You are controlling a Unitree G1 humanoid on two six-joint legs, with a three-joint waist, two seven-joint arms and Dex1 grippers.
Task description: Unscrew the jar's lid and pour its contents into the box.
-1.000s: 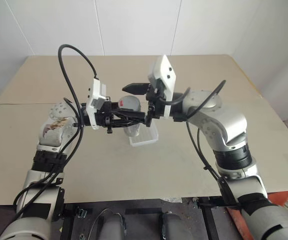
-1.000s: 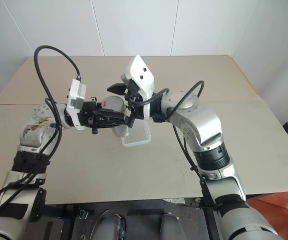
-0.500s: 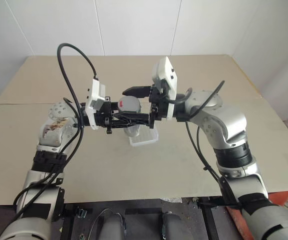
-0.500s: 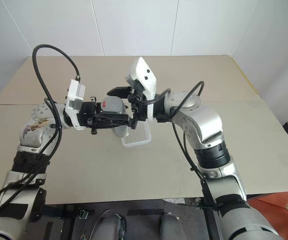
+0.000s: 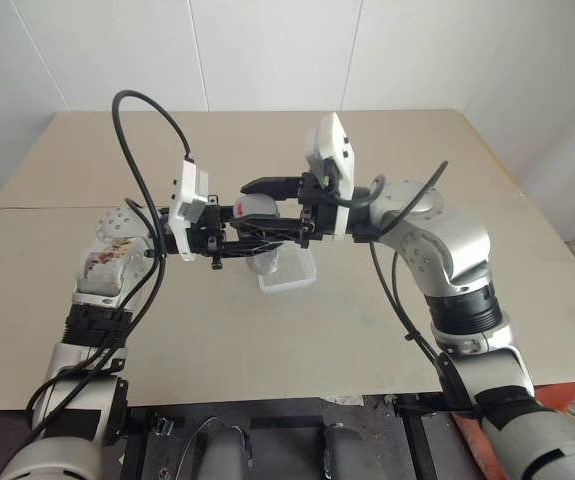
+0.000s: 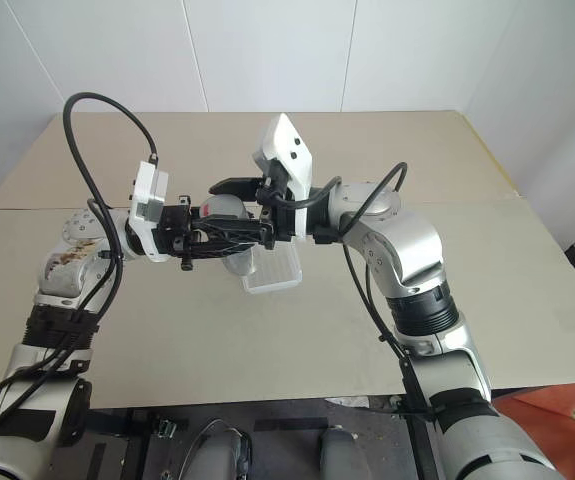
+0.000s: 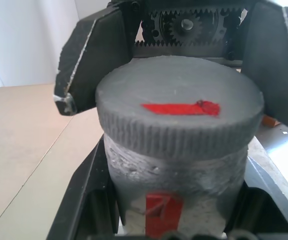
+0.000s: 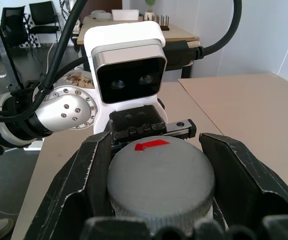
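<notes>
The grey jar (image 5: pixel 259 262) hangs roughly upright above the box (image 5: pixel 293 281), a small translucent white tray on the table. My left gripper (image 5: pixel 264 243) reaches in from the left, shut on the jar's body (image 7: pixel 176 175). The ribbed grey lid (image 7: pixel 180 107) with a red patch sits on top of the jar. Reaching in from the right, my right gripper (image 5: pixel 267 208) is shut on the lid (image 8: pixel 160 180), one black finger (image 8: pixel 91 185) pressed against each side. The contents are hidden inside the closed jar.
The beige table (image 5: pixel 367 330) runs wide on all sides of the box, with a seam across its middle. White walls stand behind its far edge. Black cables arc up from both wrists.
My right gripper's fingers, spread wide around the lid before, have shut onto it. The left gripper and the jar have kept still.
</notes>
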